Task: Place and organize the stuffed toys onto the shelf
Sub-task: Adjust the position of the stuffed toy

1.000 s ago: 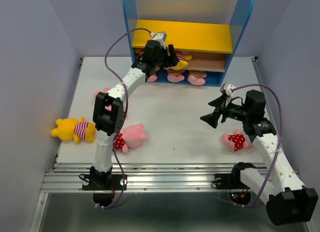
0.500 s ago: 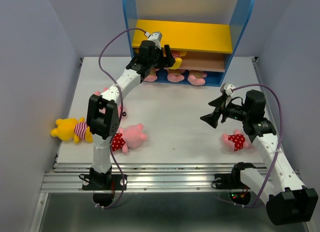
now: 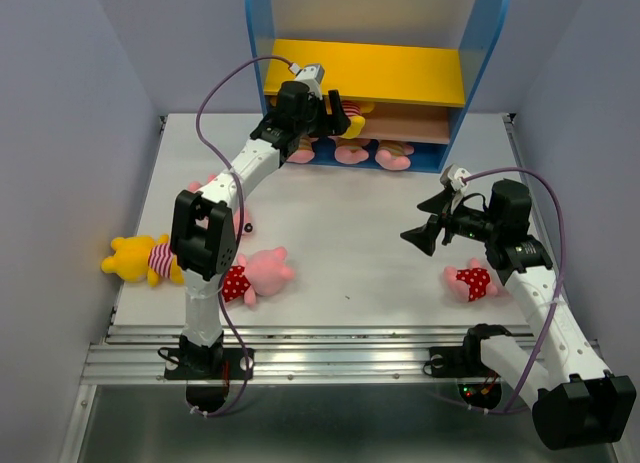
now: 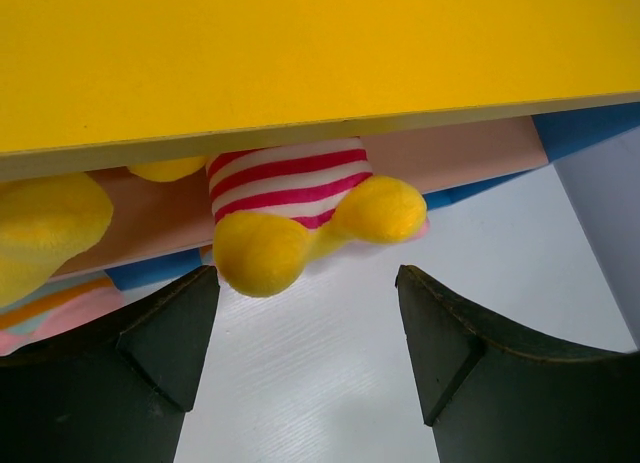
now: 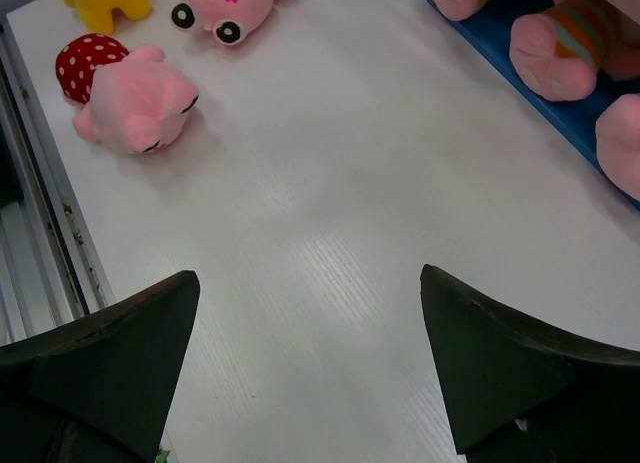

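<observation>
the left hand (image 4: pixel 305 283) is seen wide open at the shelf (image 3: pixel 480 43), with nothing held; its fingers stand either side of a yellow bear (image 4: pixel 285 183) in a red-striped shirt and are not touching it. that bear is seated on the brown middle board (image 4: pixel 450 158), under the yellow upper board (image 3: pixel 400 73), with its legs hanging over the front edge. the step in hand is judged to be the setting-down of this bear. it would be finished best if the hand were drawn straight back and level, fingers kept apart, so that the overhanging legs are not caught and the toy is not dragged off. a second yellow shape (image 4: pixel 50 223) is seen to its left on the same board, probably another bear, though it is cut off. on the blue base (image 3: pixel 430 161) at least three pink toys (image 3: pixel 352 153) are lined up, striped shirts being visible on some. nothing can be made out on the yellow board. the right hand (image 3: pixel 420 235) is held fully open and empty above the bench (image 3: pixel 350 223), near a pig in a red dotted outfit (image 3: pixel 470 281). another such pig (image 3: pixel 260 275), a yellow bear (image 3: pixel 145 258) and a pink toy (image 5: pixel 225 8) are left on the bench.
</observation>
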Controlling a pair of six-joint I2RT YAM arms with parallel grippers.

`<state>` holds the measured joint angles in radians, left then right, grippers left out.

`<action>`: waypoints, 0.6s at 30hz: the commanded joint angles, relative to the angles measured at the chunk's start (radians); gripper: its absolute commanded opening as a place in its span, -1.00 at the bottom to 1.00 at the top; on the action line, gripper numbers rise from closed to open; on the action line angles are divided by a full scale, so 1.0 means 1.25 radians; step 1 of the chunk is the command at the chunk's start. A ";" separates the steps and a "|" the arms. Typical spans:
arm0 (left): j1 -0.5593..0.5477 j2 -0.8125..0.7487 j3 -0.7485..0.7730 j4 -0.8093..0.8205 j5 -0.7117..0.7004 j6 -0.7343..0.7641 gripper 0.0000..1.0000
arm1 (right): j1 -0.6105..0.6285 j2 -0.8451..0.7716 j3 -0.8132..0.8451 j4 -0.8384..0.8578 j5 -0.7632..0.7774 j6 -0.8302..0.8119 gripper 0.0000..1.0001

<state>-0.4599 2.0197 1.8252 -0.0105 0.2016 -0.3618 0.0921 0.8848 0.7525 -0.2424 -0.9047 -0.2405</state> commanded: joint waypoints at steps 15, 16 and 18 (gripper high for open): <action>0.003 0.005 0.074 -0.014 -0.018 0.022 0.29 | -0.003 -0.002 -0.003 0.014 0.007 -0.013 0.93; 0.003 0.009 0.079 -0.012 -0.019 0.022 0.22 | -0.003 -0.001 -0.003 0.014 0.007 -0.013 0.93; 0.003 0.013 0.081 -0.011 -0.018 0.022 0.17 | -0.003 -0.003 -0.003 0.014 0.008 -0.013 0.93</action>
<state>-0.4599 2.0335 1.8683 -0.0360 0.1879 -0.3485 0.0921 0.8852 0.7525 -0.2424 -0.8970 -0.2409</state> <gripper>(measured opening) 0.599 0.965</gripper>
